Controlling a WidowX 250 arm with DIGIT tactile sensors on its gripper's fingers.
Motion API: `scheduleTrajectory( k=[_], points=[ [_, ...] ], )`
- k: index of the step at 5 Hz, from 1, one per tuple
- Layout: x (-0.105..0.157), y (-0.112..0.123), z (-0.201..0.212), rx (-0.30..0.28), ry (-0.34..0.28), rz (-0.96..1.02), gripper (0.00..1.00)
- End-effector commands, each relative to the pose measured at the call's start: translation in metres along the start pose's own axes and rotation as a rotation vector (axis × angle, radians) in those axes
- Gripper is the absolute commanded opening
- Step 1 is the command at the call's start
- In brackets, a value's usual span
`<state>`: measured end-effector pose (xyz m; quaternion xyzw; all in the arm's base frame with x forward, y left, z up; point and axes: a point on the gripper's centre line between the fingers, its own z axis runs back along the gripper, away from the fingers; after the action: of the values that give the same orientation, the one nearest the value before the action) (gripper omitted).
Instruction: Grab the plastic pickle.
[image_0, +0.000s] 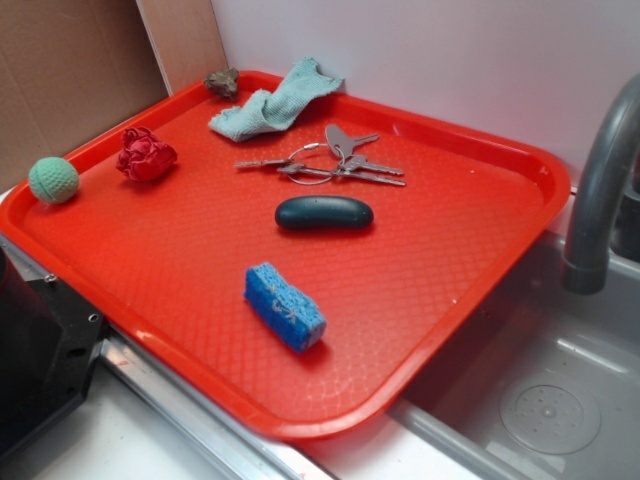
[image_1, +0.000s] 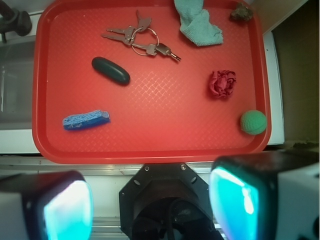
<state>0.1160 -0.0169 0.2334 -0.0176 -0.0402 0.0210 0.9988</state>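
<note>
Seven things lie on the red tray, all apart from each other. The plastic pickle rests flat near the middle of the tray in the exterior view, just below the bunch of keys and above the blue sponge. A teal cloth is at the upper middle, a crumpled red ball and a pale green ball at the left. In the wrist view, the gripper is at the bottom of the frame, below the tray, its fingers wide apart and holding nothing.
</note>
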Motion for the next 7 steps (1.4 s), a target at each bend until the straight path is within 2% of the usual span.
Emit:
scheduleTrajectory(
  k=[1, 4, 5, 6, 7],
  points=[
    [0.055, -0.085, -0.069, -0.067, 0.019, -0.460, 1.00],
    [0.055, -0.085, -0.069, -0.067, 0.019, -0.460, 1.00],
    [0.070, -0.086, -0.095, 0.042, -0.092, -0.595, 1.00],
    [0.092, -0.083, -0.126, 0.047, -0.044, -0.706, 1.00],
    [0.106, -0.083, -0.149, 0.020, -0.002, -0.739, 1.00]
  ],
)
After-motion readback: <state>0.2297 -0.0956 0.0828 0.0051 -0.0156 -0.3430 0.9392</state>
